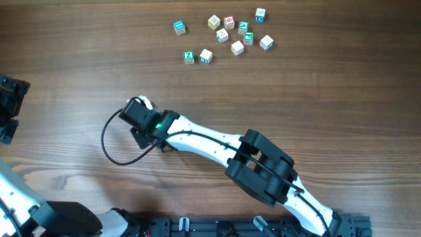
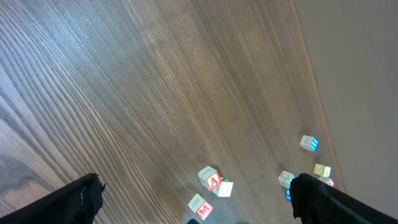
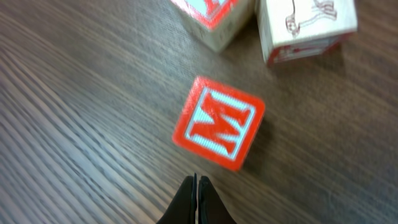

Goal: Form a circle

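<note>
1. No circle yet. Its makings sit bunched on the tabletop (image 1: 316,85): M cube (image 3: 219,122), A cube (image 2: 211,179) and pale cube (image 3: 305,25). They form a cluster with no arc.
2. Right claw (image 3: 196,186): pinched fully together, holding nothing, tips just short of the M cube.
3. Left claw (image 2: 194,190): spread wide, empty, well apart from the cluster.
4. Larger scatter of mixed-colour cubes (image 1: 223,33) lies apart near the far edge.
5. Judgement: early stage; nearly all the arranging is left.

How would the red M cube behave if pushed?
Probably slides, not rolls: the M cube lies flat-faced on the table. It looks like rigid wood, likely light. The shut right gripper is narrow, so an off-centre push may spin it.
</note>
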Available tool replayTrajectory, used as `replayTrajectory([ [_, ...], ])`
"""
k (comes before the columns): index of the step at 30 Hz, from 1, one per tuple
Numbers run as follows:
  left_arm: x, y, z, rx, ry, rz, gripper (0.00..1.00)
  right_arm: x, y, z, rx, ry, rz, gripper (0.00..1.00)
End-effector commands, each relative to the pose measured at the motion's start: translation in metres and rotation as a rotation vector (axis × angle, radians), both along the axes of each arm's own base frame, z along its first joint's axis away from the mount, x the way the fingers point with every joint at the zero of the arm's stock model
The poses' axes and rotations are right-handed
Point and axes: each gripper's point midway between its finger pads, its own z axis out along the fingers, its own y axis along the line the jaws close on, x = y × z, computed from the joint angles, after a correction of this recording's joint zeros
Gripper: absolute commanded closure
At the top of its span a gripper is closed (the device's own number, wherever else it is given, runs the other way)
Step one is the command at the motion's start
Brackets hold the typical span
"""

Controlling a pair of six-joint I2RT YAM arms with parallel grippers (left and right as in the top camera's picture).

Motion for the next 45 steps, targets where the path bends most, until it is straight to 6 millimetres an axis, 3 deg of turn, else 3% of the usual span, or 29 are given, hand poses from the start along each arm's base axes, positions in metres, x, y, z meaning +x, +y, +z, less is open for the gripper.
replayTrajectory([
  [1,0.0,0.003,0.0,0.02,0.001,-0.011,0.0,-0.01,0.001,-0.01,-0.019,0.005,0.028,0.95],
  [8,-0.001,0.002,0.0,0.017,0.003,-0.011,0.0,-0.006,0.007,-0.022,-0.007,-0.003,0.028,0.95],
  [20,-0.001,0.002,0.0,0.018,0.003,-0.011,0.0,0.01,-0.003,-0.021,-0.054,-0.079,-0.023,0.95],
  [45,-0.001,0.002,0.0,0.017,0.003,-0.012,0.0,0.02,-0.003,-0.017,-0.048,-0.122,-0.029,0.95],
])
